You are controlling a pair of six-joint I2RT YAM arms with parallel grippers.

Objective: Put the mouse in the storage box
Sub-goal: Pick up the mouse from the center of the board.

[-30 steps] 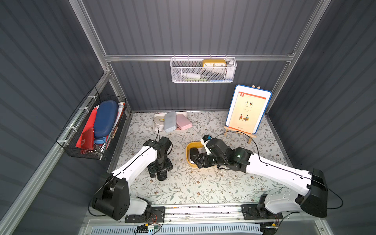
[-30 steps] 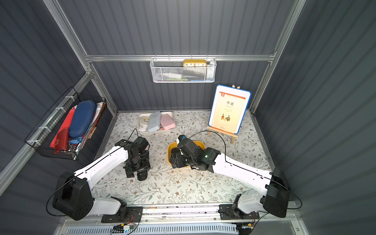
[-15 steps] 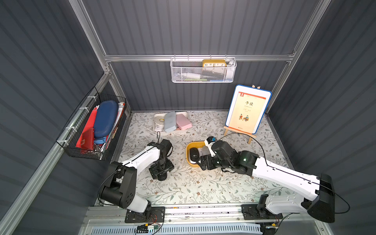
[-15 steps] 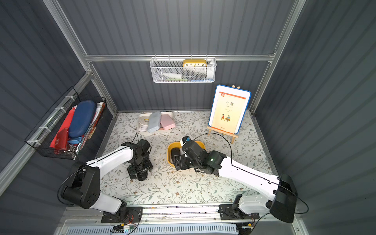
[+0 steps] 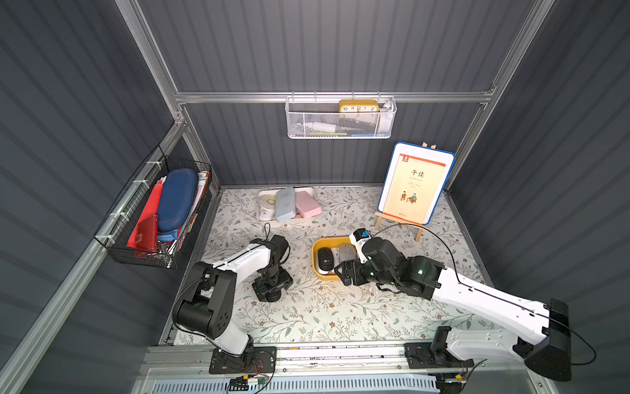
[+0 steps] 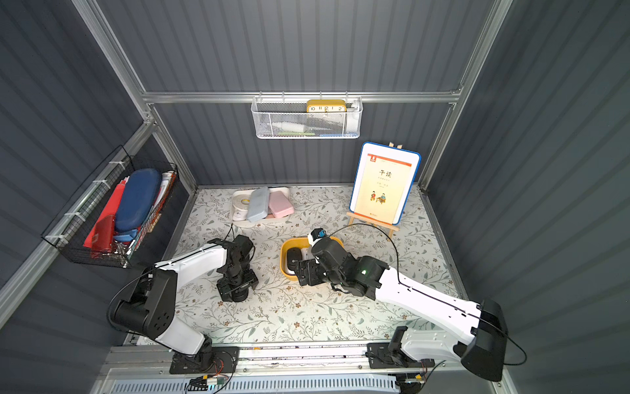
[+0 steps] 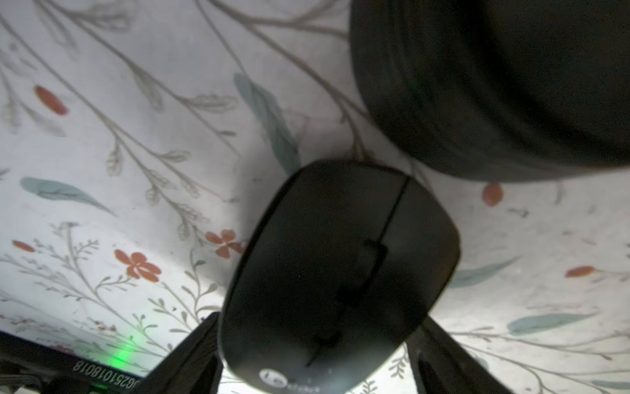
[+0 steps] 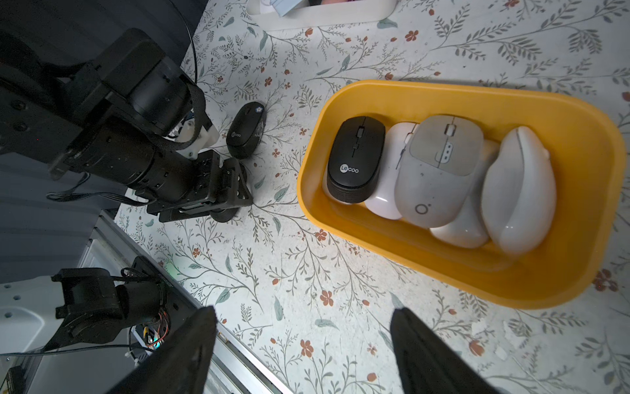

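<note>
Several mice [image 8: 439, 170] crowd storage box [image 8: 443, 99]; black mouse [image 8: 246, 131] lies outside.

My top views are evenly lit from above: the floral bench [image 5: 324, 307] reads bright while the ribbed walls [image 5: 341, 51] stay dim, leaning outward at the corners. In the left wrist view the black mouse [image 7: 341, 273] is soft and out of focus, its shell nearly featureless, a grey shadow beside it and a green glow [image 7: 122, 354] nearby. My right wrist view is sharp; the storage box [image 8: 375, 88] is crisply lit.
</note>
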